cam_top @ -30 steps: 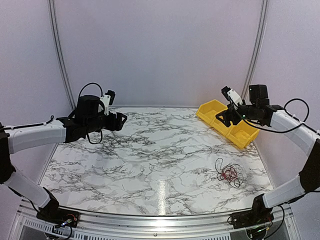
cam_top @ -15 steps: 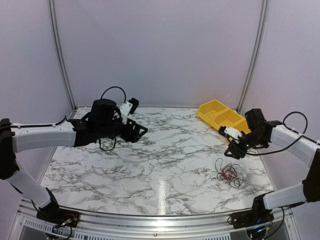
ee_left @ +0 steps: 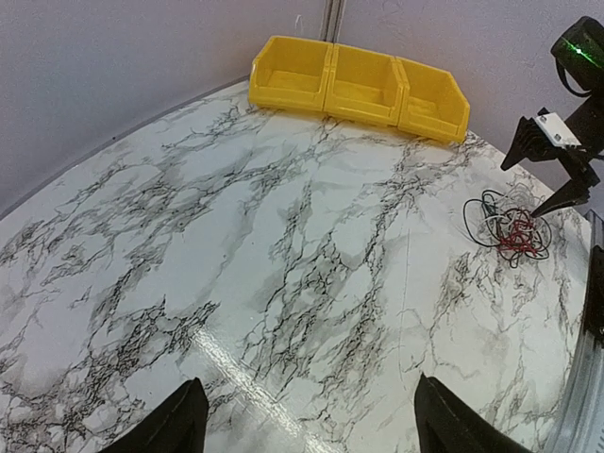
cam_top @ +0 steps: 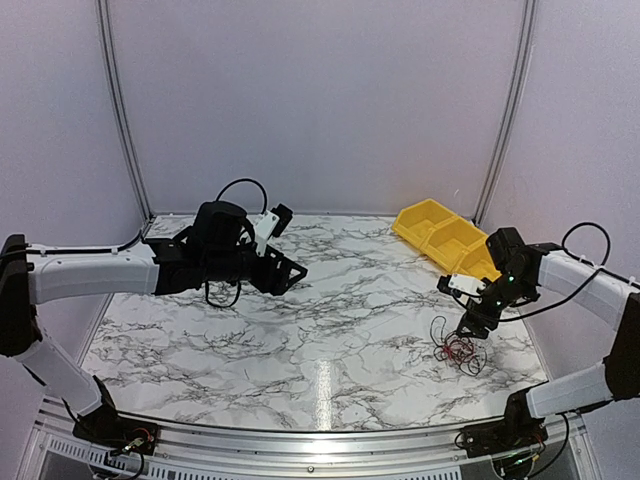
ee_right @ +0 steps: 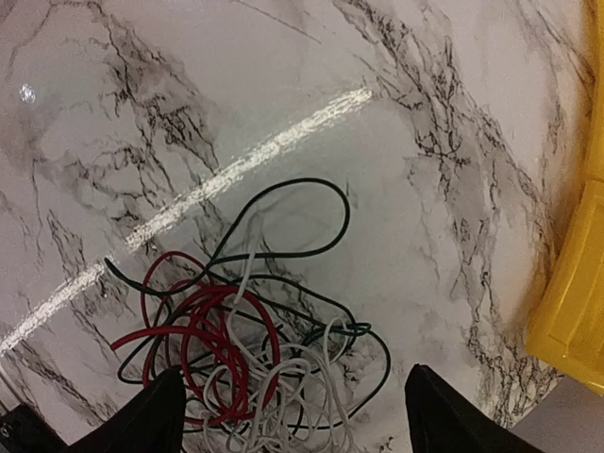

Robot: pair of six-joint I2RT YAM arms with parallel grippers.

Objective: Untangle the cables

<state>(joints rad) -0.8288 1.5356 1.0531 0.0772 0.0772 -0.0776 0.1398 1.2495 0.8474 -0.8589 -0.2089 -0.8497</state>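
my right fingers [ee_right: 293, 420], spread and empty, hang just above the cables [ee_right: 247, 351], a red, black and white knot lying between them on the counter [ee_right: 425, 113]. my left fingers [ee_left: 307, 425] are spread, far off. closing now may pinch several strands and tighten it.

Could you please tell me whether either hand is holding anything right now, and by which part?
Nothing is held. The right hand is open just over the tangled cables, not closed on them; the left hand is open and empty.
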